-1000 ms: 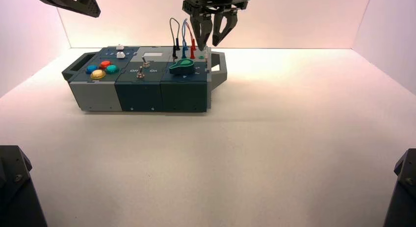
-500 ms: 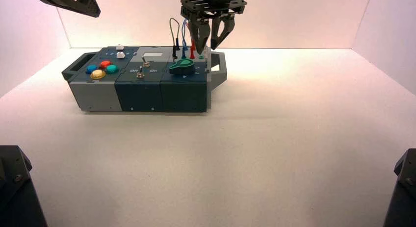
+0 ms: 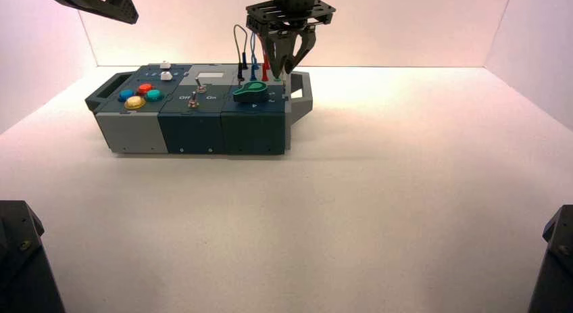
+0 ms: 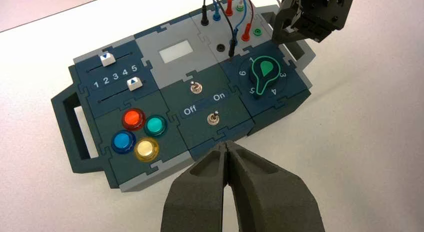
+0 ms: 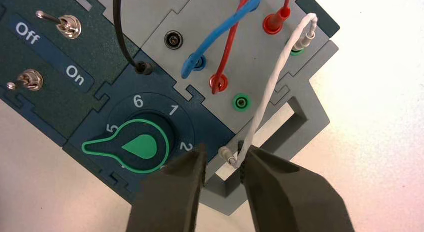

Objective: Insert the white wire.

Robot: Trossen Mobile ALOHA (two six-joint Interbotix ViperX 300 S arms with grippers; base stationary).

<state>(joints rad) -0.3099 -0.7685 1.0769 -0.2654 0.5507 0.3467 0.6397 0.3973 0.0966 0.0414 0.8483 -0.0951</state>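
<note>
Over the right handle (image 5: 295,119), the white wire's (image 5: 270,86) loose plug (image 5: 227,155) is being straddled, ungripped, by the narrowly parted right claw (image 5: 223,157); squarer pinching is being called for, above the near green socket (image 5: 241,102). The other plug (image 5: 304,40) is being held by the far one. The closed left claw (image 4: 226,145) is being parked leftward.

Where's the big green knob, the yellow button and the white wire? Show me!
Knob (image 5: 142,146): right wrist view, on its green arrow.
Yellow button (image 4: 146,149): left wrist view, middle of its cap.
White wire (image 5: 271,84): right wrist view, halfway along it.

Glossy plastic buttons (image 4: 146,149), shiny metal switches (image 4: 213,118)
</note>
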